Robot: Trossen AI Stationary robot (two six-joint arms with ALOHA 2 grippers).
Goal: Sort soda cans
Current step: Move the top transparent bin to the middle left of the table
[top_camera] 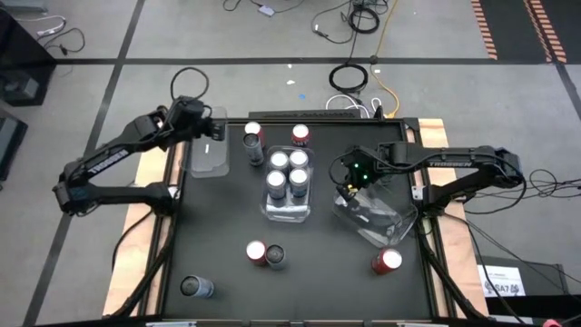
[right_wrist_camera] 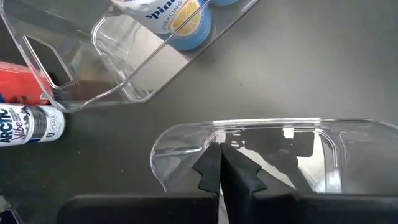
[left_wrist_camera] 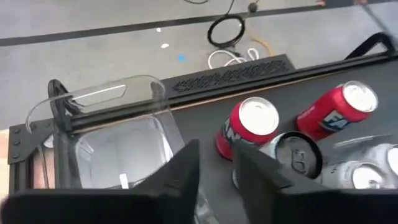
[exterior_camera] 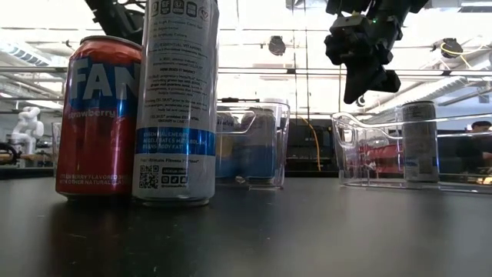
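Several silver-topped cans [top_camera: 289,171] stand in the centre clear bin [top_camera: 289,211]. Loose cans stand upright on the table: a red can [top_camera: 300,135] and a red can beside a dark one [top_camera: 253,143] at the far side, a red and silver-blue pair [top_camera: 265,255] at the near side, a red can [top_camera: 388,262] and a dark grey can [top_camera: 195,288]. My left gripper [left_wrist_camera: 214,177] is open over the far end of the left bin [top_camera: 209,156]. My right gripper [right_wrist_camera: 221,155] is shut at the end of the right bin [top_camera: 377,216]. My left gripper's fingers [left_wrist_camera: 180,174] come from above near the left bin's right long side; whether they touch it I cannot tell. My right gripper's shut fingers [right_wrist_camera: 208,168] point down at the right bin's end rim [right_wrist_camera: 261,124]; touching or not, I cannot tell.
The right bin lies askew near the table's right edge. A black strip [left_wrist_camera: 236,74] runs along the far edge. Bare black tabletop [top_camera: 227,209] spreads between the left bin and the near cans. Cables lie on the floor beyond.
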